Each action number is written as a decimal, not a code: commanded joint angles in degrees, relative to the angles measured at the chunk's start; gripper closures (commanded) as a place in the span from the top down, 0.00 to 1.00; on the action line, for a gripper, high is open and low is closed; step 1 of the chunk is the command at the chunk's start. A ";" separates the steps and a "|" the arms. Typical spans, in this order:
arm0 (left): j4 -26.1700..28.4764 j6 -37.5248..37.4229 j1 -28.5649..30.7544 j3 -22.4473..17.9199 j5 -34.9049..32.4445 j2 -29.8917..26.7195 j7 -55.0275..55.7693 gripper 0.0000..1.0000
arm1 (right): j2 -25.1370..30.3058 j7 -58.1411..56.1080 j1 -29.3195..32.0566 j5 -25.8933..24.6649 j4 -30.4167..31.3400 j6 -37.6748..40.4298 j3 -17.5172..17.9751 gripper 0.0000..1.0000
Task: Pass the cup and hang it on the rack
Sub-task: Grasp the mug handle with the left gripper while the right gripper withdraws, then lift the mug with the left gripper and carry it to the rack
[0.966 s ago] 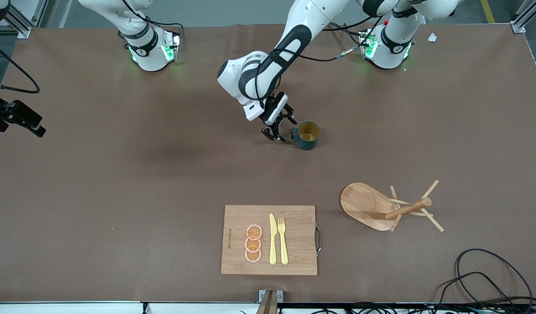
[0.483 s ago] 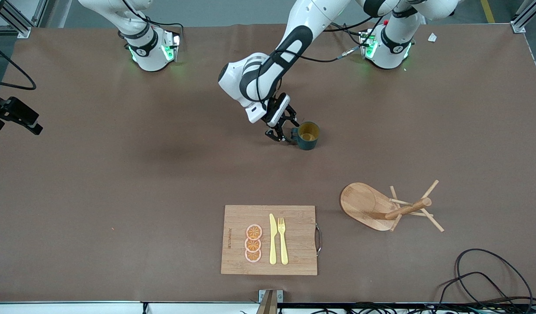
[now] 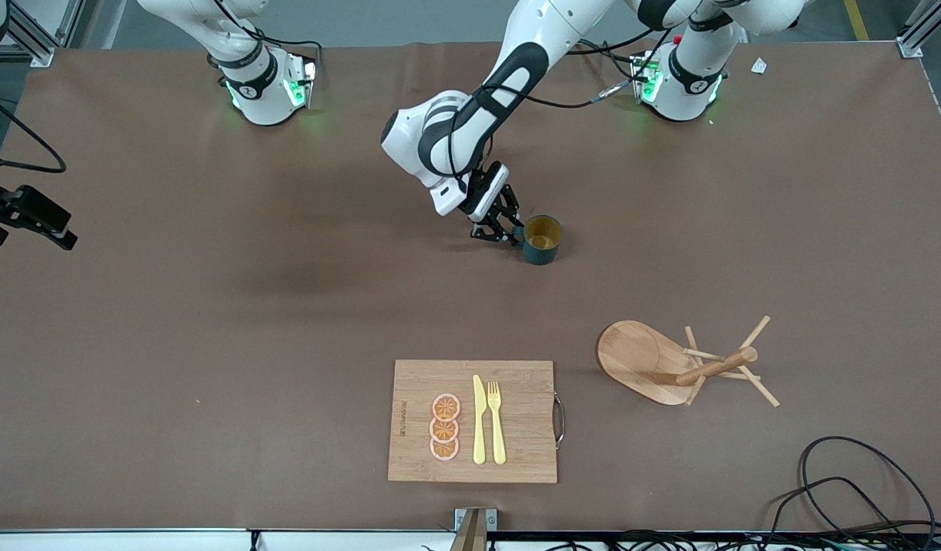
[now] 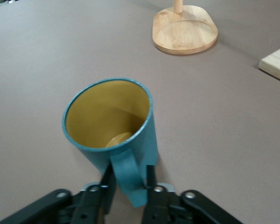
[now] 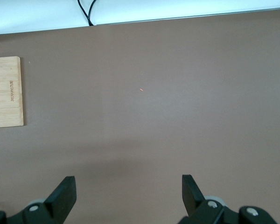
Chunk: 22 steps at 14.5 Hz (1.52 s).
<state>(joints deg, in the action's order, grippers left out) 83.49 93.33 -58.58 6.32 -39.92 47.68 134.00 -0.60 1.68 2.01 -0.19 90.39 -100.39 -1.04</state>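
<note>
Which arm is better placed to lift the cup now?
Left. The left gripper is closing on the cup's handle; the right gripper waits open over bare table.

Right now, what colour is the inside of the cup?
Mustard yellow inside the cup, clearest in the left wrist view.

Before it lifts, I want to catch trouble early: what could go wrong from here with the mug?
The left gripper is closing on the cup's thin handle alone, so the cup may swing or slip when raised. The right gripper waits open over bare table, far from the cup, so the pass needs a long carry. The rack has thin pegs, easy to miss.
</note>
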 commanded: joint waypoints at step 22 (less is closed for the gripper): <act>-9.93 3.34 34.12 0.72 45.69 -24.12 -50.91 0.00 | -0.11 -1.15 0.89 0.80 -0.74 1.34 0.78 1.00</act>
<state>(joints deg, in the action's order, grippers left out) 72.42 95.63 -28.12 6.46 0.38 25.05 87.53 -0.68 1.56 2.01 -0.19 90.21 -99.73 -0.88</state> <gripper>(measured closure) 0.789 0.000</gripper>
